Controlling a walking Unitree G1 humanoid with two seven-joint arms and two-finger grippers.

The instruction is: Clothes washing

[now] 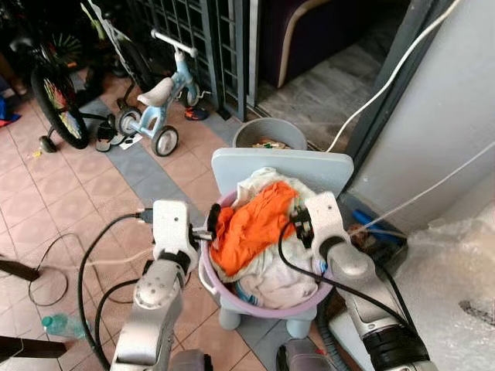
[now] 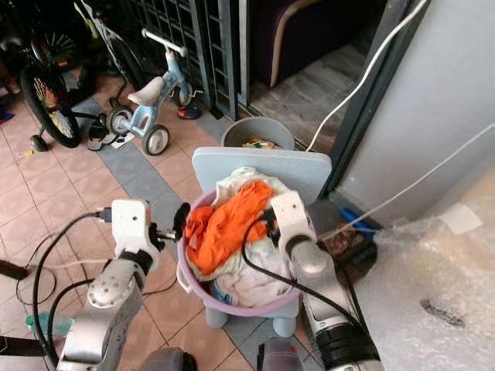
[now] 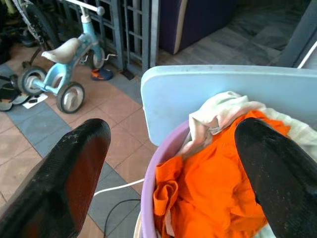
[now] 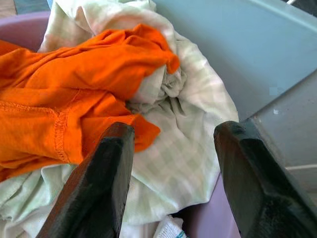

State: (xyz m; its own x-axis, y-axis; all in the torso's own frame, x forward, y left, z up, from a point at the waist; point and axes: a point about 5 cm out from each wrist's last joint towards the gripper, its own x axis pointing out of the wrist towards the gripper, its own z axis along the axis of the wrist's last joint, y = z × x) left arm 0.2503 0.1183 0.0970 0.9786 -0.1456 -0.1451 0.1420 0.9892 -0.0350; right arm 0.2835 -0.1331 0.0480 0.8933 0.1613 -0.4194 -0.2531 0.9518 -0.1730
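lavender laundry basin [image 1: 209,280] full of clothes sits on a small pale blue plastic chair [image 1: 309,171], right in front of me. on top of the pile an orange garment [image 1: 251,224], under and around it a white, faintly green-checked cloth [image 4: 190,148], more white laundry lower down with a bit of teal stripe.

my left gripper [image 1: 207,233] is at the basin's left rim, fingers [image 3: 74,188] spread wide, one outside the rim and one over the orange garment, holding nothing. my right gripper [image 1: 298,224] is at the basin's right side over the clothes, fingers [image 4: 99,193] spread apart too, straddling the checked cloth and the edge of the orange garment, not pinching anything. black cables [image 1: 93,270] run along both my arms.

behind the chair back a grey bucket [image 1: 267,133] with something inside, cannot tell what. further off to the left a light blue kids tricycle [image 1: 158,100] and a bicycle wheel [image 1: 58,104] by a dark metal grille [image 1: 193,39]. floor is terracotta and grey tile [image 1: 54,201]. white cords [image 1: 387,85] cross a grey wall on the right, bubble wrap [image 1: 448,286] at lower right, a green plastic bottle [image 1: 58,325] lying on the floor at lower left.
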